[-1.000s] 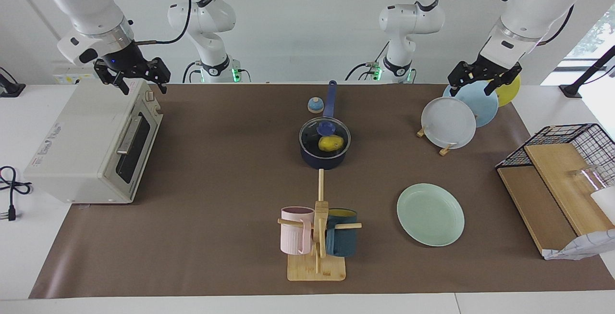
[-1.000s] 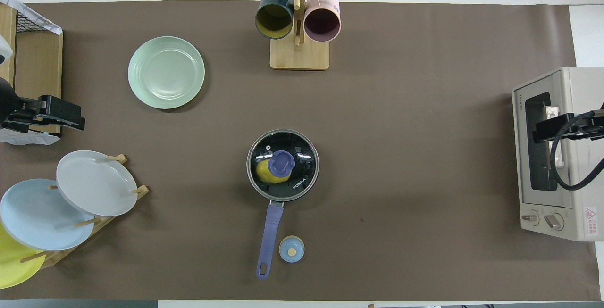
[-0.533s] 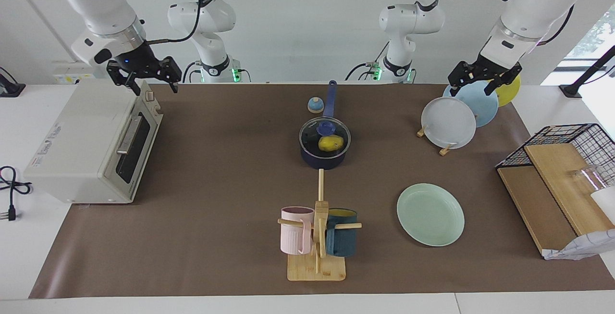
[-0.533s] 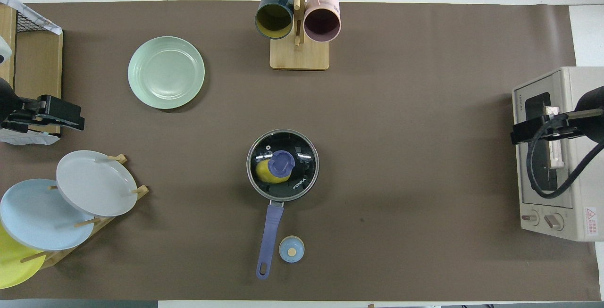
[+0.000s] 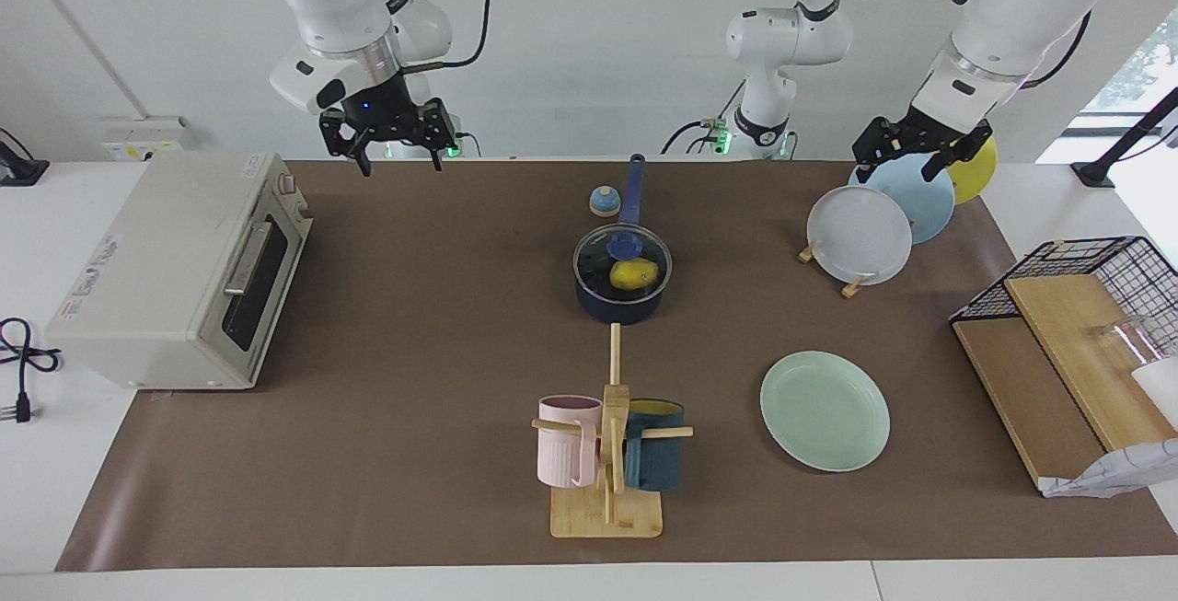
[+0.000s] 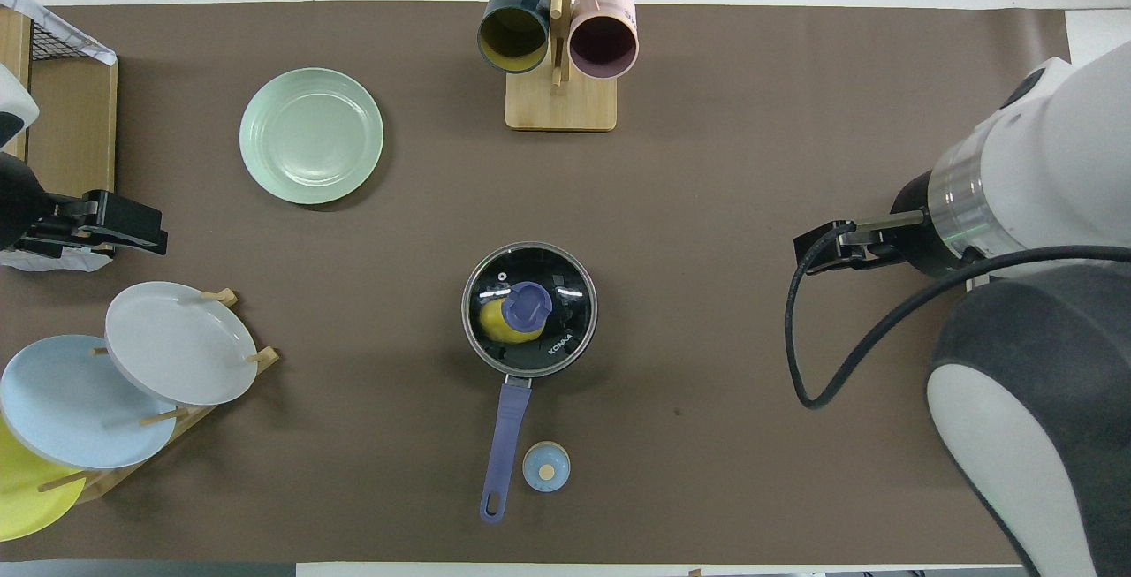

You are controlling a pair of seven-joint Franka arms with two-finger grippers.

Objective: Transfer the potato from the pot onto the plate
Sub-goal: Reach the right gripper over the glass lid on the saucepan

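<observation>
The yellow potato [image 5: 635, 274] [image 6: 495, 321] lies inside the navy pot [image 5: 618, 305] in the middle of the mat. A glass lid with a blue knob [image 5: 625, 240] [image 6: 528, 303] covers the pot. The pot's long handle [image 6: 505, 422] points toward the robots. The mint-green plate [image 5: 825, 410] [image 6: 311, 135] sits bare, farther from the robots and toward the left arm's end. My right gripper [image 5: 398, 159] [image 6: 817, 254] hangs open in the air over the mat between the toaster oven and the pot. My left gripper [image 5: 902, 164] [image 6: 132, 237] waits open above the plate rack.
A toaster oven [image 5: 175, 270] stands at the right arm's end. A mug tree [image 5: 609, 435] [image 6: 558, 38] holds a pink and a teal mug. A rack [image 5: 851, 286] carries a grey-white, a light blue and a yellow plate. A small blue bell [image 5: 604, 202] sits beside the pot's handle. A wire basket with wooden boards [image 5: 1068, 343] sits past the plate.
My right arm has swung from above the toaster oven toward the middle of the table, gripper still open. The left gripper has barely shifted. Pot, lid and potato have not moved.
</observation>
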